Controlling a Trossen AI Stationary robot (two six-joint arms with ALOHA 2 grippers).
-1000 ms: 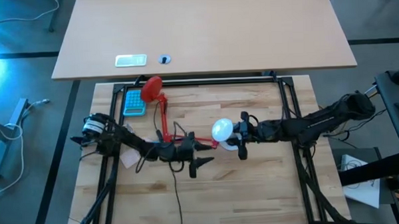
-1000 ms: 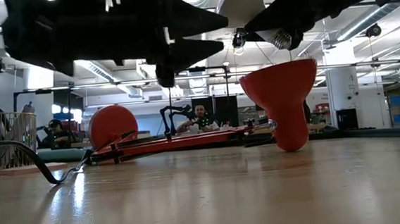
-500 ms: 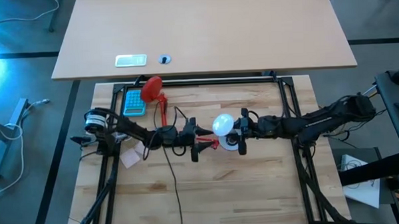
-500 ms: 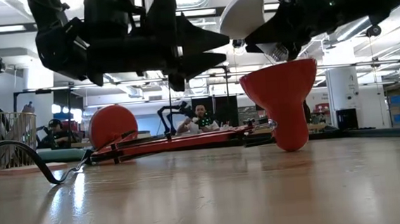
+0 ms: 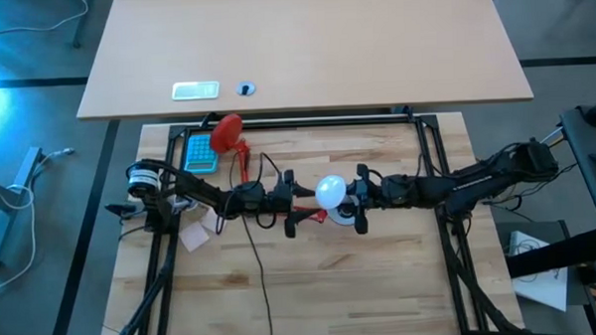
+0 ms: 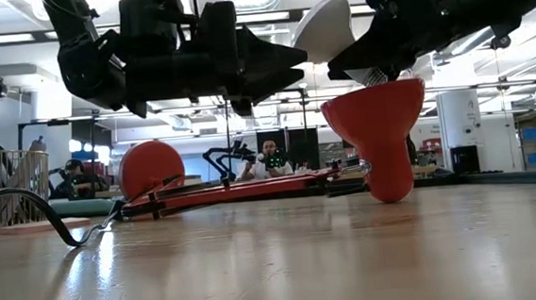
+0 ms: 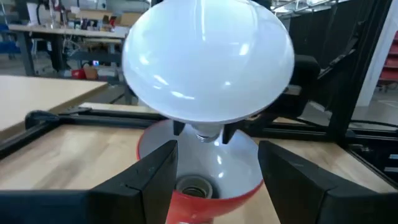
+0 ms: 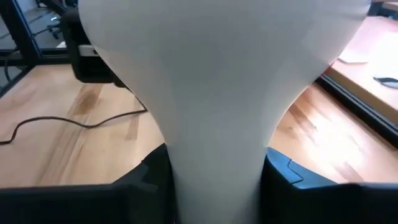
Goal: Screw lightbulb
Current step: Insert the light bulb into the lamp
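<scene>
The lightbulb (image 5: 331, 192) hangs in the air over the middle of the desk (image 5: 381, 274), just above the red lamp shade (image 6: 378, 133). On its left, the left claw (image 5: 301, 205) stands wide with nothing in it. On its right, the right claw (image 5: 351, 199) holds the lightbulb by its narrow end.

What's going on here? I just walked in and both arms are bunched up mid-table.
The right gripper holds the lightbulb by its neck, base down, just above the red lamp shade; it is not yet in the socket. The left gripper hovers open beside the shade, holding nothing.
</scene>
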